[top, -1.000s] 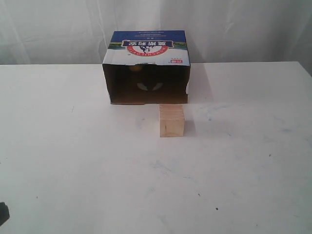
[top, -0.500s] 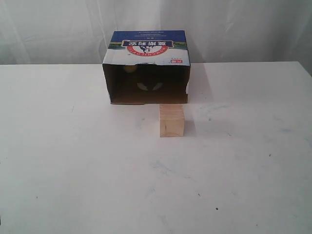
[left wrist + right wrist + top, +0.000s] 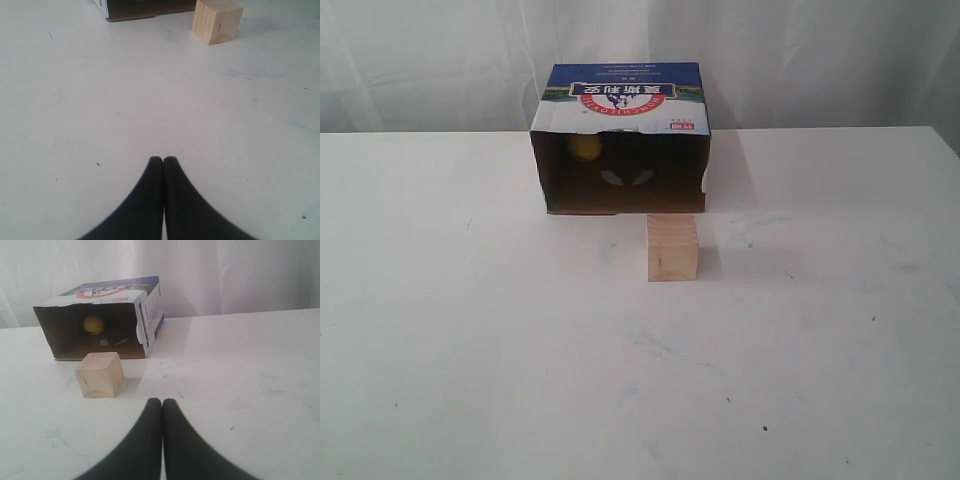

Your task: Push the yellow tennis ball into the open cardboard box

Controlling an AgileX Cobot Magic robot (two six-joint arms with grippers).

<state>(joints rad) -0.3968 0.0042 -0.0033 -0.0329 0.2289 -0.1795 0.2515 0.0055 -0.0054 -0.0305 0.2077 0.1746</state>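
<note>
The yellow tennis ball (image 3: 585, 148) (image 3: 93, 325) lies inside the open cardboard box (image 3: 620, 100) (image 3: 145, 310), deep in its dark interior toward the left wall. The box lies on its side at the back of the white table, its mouth facing the front. Neither gripper shows in the exterior view. In the left wrist view my left gripper (image 3: 163, 160) is shut and empty above bare table, far from the box edge (image 3: 145, 12). My right gripper (image 3: 162, 402) is also shut on nothing, in front of the box and apart from it.
A pale wooden cube (image 3: 672, 248) (image 3: 216, 20) (image 3: 99, 374) stands on the table (image 3: 470, 330) just in front of the box's right half. White curtains hang behind the table.
A dark tip at the exterior view's lower left edge has withdrawn out of sight. Inside the box the ball has shifted slightly left and shows more clearly.
</note>
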